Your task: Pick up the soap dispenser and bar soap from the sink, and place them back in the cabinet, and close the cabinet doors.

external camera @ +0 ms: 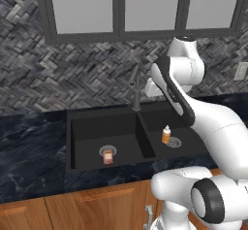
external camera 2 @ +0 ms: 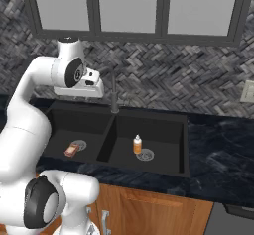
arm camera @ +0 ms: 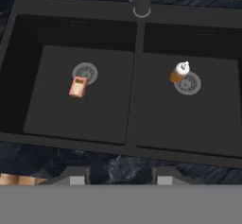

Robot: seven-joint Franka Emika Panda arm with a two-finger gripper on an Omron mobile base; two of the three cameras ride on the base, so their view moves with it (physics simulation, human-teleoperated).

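A: Where is the hand (arm camera: pixel 117 180)?

B: High over the sink (arm camera: pixel 137 142), looking straight down into both basins, above the near rim. Its two fingers are wide apart with nothing between them.

A: And the soap dispenser (arm camera: pixel 180 72)?

B: Well below the hand and off to its right, upright in the right basin, touching the edge of that basin's round drain (arm camera: pixel 188 83). The right base view shows it the same way (external camera 2: pixel 137 144).

A: The bar soap (arm camera: pixel 78 87)?

B: Down and to the hand's left, lying in the left basin, just beside that drain and overlapping its rim. Neither piece is touched by the fingers.

A: Anything else?

B: The slim dark faucet (external camera: pixel 136 89) stands beyond the hand, at the far rim on the divider. Dark marbled worktop (external camera: pixel 34 151) surrounds the sink, and the grey-framed cabinet hangs on the herringbone wall.
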